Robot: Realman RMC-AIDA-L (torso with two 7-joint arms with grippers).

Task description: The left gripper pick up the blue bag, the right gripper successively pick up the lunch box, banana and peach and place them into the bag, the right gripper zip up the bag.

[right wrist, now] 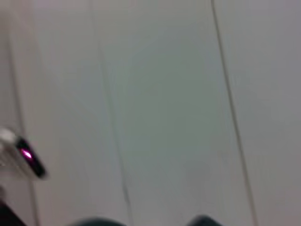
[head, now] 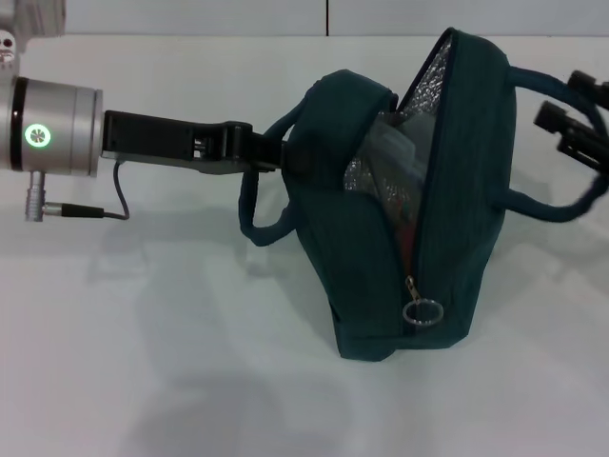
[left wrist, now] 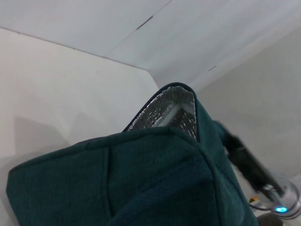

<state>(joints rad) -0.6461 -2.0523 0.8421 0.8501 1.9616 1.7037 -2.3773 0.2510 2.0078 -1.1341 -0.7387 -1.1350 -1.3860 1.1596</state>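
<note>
On the white table [head: 143, 381], a little right of the middle in the head view, stands the blue bag [head: 366, 286], the biggest thing here; its top is open and the silver foil lining [head: 423, 90] shows between the two sides, while the lower part of the zipper is closed. From the left side the left gripper [head: 276, 152] reaches across at the level of the bag's upper part, and its fingers are clenched on the bag's side wall between the ends of the near loop handle [head: 262, 228], so this side of the bag is pulled toward the left. At the right edge of the head view is the right gripper [head: 571, 109], just beside the far loop handle [head: 571, 205]; its two black fingers stand apart from each other, released, and they grasp nothing that I can see. Inside the opening I can see the lunch box [head: 395, 167] as a clear plastic shape leaning against the lining, and under it something reddish that I cannot name. Near the bottom of the bag's front hangs the metal ring zipper pull [head: 422, 312], at the closed end of the zipper. From the left wrist view the teal fabric and a part of the foil are visible.
</note>
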